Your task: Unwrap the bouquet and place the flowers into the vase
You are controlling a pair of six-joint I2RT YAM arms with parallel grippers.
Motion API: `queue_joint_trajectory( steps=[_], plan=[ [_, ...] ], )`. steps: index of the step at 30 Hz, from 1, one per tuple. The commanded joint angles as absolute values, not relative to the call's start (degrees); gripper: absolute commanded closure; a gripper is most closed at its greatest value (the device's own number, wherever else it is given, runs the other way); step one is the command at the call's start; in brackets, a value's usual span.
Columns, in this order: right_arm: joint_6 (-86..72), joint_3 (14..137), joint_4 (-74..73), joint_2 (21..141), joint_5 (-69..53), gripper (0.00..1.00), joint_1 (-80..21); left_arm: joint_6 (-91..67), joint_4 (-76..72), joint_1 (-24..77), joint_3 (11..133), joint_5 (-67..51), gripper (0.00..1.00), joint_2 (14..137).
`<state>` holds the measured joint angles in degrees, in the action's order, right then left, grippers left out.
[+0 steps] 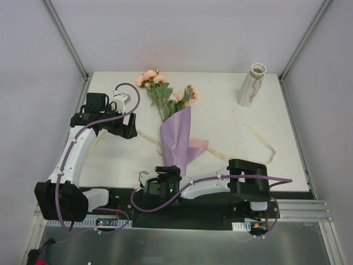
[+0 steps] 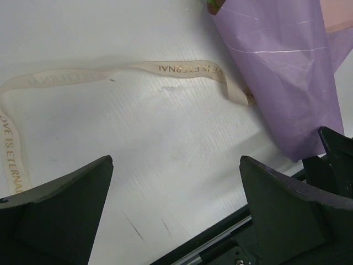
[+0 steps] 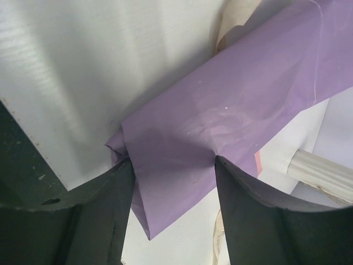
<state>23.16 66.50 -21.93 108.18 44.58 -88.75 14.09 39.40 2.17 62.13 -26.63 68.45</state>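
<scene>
Axis of lilac-paper rose bouquet (image 1: 176, 138) runs six to twelve o'clock, tail at your right gripper (image 1: 168, 170). Jaws half-spread astride it; you cannot tell whether they grip.

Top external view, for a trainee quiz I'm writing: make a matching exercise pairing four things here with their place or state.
1 vase
2 cream ribbon
3 lilac paper wrap
4 left gripper

A open, holding nothing
B upright, far right corner
C near tip between fingers of right gripper
D untied, trailing across the table

Pairs: 1-B, 2-D, 3-C, 4-A
</scene>
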Motion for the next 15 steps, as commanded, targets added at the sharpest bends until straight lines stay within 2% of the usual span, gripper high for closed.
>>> queue_joint_trajectory(
  steps=[1, 2, 8, 15],
  plan=[
    [23.6, 65.9, -18.2, 105.0, 51.1, 0.41, -88.9, 14.1, 39.7, 2.0, 61.9, -27.9, 0.01, 66.4],
    [24.0, 65.9, -17.8, 104.6, 51.9, 0.45, -89.1, 14.2, 39.8, 2.0, 61.6, -27.9, 0.01, 66.3],
    [24.3, 66.0, -16.3, 101.2, 57.6, 0.5, -91.1, 14.4, 39.7, 2.0, 60.6, -27.9, 0.01, 65.7],
    [14.8, 65.0, -15.0, 97.0, 70.7, 0.49, -92.5, 14.0, 39.7, 2.0, 61.3, -29.3, 0.01, 65.7]
  ],
)
